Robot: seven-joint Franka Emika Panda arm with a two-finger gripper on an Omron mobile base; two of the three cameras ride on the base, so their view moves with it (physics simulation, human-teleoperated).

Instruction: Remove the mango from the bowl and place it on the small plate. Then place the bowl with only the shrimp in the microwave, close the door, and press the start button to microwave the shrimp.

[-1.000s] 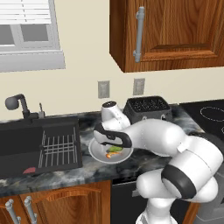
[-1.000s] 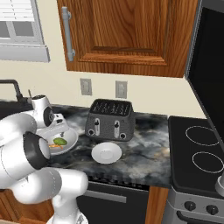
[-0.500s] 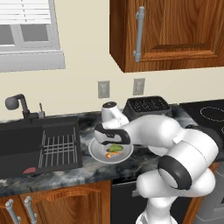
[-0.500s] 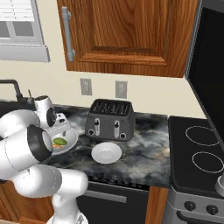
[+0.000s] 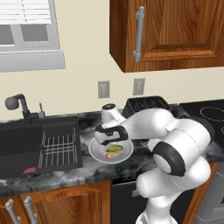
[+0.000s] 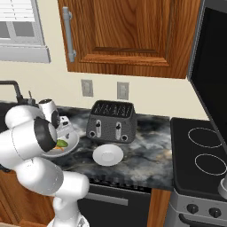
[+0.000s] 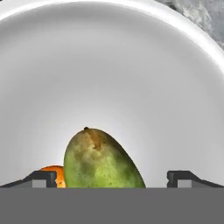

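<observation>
The grey bowl point(image 5: 97, 154) sits on the dark counter just right of the sink, with the green mango point(image 5: 115, 148) and the orange shrimp point(image 5: 108, 155) inside. My gripper point(image 5: 113, 142) hangs straight over it, pointing down. In the hand view the mango point(image 7: 103, 162) lies between my open fingertips point(image 7: 43, 178), touching neither, and the shrimp point(image 7: 55, 171) peeks out beside its left end on the bowl's floor point(image 7: 109, 65). The small white plate point(image 6: 107, 155) lies bare in front of the toaster, right of the bowl point(image 6: 72, 142). The microwave's dark glass door point(image 6: 215, 71) stands open at the right.
A black toaster point(image 6: 111, 121) stands against the wall behind the plate. The sink point(image 5: 39, 144) with its rack and faucet is to the left of the bowl. A stove point(image 6: 206, 153) lies to the right, and a wooden cabinet point(image 5: 170, 30) hangs overhead.
My hand has sunk a little lower over the bowl and the arm has shifted slightly. Bowl, mango, shrimp and plate lie where they were.
</observation>
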